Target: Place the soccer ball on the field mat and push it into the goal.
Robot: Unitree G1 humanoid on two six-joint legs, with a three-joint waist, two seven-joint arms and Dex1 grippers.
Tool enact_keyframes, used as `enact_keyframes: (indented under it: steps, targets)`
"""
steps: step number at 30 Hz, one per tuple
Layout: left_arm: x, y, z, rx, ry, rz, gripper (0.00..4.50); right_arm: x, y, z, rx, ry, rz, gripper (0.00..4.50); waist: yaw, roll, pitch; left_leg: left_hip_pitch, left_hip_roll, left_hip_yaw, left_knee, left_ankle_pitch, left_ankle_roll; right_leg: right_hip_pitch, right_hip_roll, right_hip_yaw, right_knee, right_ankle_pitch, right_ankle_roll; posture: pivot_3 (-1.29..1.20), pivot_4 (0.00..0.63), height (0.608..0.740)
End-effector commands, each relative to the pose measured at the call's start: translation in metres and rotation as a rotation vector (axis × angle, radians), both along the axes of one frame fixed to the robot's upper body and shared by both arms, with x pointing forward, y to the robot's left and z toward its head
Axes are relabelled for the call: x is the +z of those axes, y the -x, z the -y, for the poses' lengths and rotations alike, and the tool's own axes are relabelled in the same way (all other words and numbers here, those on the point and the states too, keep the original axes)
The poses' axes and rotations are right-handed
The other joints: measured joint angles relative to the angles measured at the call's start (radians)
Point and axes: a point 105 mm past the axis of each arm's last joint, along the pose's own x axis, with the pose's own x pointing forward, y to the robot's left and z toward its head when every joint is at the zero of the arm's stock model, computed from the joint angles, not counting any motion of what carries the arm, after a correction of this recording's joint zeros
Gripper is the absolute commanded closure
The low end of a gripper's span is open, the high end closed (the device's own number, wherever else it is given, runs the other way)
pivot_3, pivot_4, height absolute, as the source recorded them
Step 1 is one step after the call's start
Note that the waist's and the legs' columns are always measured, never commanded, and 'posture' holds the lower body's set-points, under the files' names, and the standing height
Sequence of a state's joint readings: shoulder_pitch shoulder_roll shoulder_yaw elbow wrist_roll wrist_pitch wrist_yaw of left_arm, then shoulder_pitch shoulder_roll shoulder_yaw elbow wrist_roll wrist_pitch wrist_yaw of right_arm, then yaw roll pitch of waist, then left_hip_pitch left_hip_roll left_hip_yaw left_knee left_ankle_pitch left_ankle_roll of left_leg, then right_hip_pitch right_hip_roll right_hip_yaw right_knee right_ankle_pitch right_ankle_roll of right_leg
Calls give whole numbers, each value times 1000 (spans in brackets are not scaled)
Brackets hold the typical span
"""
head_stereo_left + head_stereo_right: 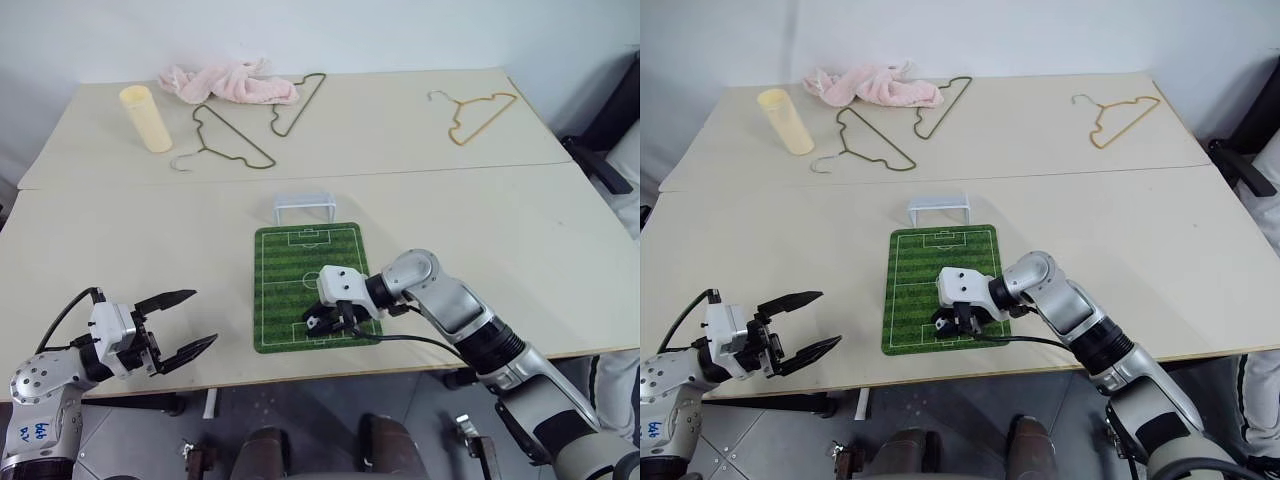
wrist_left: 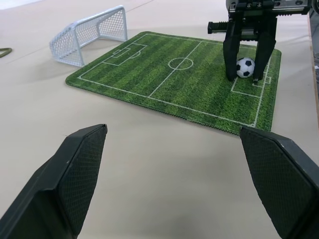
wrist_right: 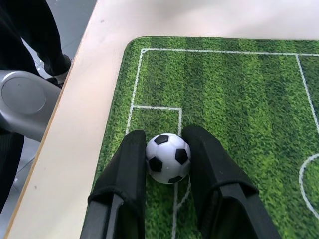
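1. Half of the task, by my reading, is close to done: the soccer ball (image 3: 168, 158) sits low on the field mat (image 1: 290, 270), in the penalty area at the end nearest the robot. Whether it already rests on the turf I cannot tell for certain; in the left wrist view it looks down at mat level.
2. Right gripper (image 1: 327, 322): narrow, both fingers against the ball's sides, so the ball is not yet let go.
3. Left gripper (image 1: 180, 324): spread wide, holding nothing, hovering over the bare table (image 1: 100, 230) well to the left of the mat.
4. Goal (image 1: 304, 207) stands just beyond the far end of the mat, mouth facing the pitch, nothing in it.
5. Left to do, as I judge it: release the ball so it stays put on the turf, then push it the full length of the pitch into the goal.
6. Risk: a small round ball may roll off line on release or during the push.
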State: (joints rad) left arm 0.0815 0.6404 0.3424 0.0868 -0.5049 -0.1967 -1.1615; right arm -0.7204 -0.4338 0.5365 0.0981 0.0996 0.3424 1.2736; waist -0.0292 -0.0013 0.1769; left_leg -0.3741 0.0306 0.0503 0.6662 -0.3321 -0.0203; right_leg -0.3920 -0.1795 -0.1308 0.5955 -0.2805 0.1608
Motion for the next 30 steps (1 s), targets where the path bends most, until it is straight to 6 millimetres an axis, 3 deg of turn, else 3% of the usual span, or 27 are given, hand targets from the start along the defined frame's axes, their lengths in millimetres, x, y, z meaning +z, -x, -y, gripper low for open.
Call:
enact_keyframes:
  steps: [1, 5, 10, 23, 30]
  targets:
    - [8, -1, 2, -6, 7, 36, 0, 7, -1, -3, 16, -15, 30, 3648, 0, 0, 0, 0, 0, 0, 0, 0, 0, 0, 0, 0, 0, 0, 0, 0, 150, 740]
    - [9, -4, 2, -2, 9, 44, 0, 6, -3, -4, 12, -14, 31, 3648, 0, 0, 0, 0, 0, 0, 0, 0, 0, 0, 0, 0, 0, 0, 0, 0, 150, 740]
    - [10, -6, 1, 2, 10, 50, 0, 7, -4, -5, 14, -25, 38, 2004, -1, 0, 0, 0, 0, 0, 0, 0, 0, 0, 0, 0, 0, 0, 0, 0, 150, 740]
    - [13, -13, 4, 1, 16, 63, 0, 19, -1, -4, 38, -44, 56, 2004, -1, 0, 0, 0, 0, 0, 0, 0, 0, 0, 0, 0, 0, 0, 0, 0, 150, 740]
    - [14, -18, 5, -6, 21, 71, 0, 45, -2, -5, 44, -82, 106, 2004, 0, 0, 0, 0, 0, 0, 0, 0, 0, 0, 0, 0, 0, 0, 0, 0, 150, 740]
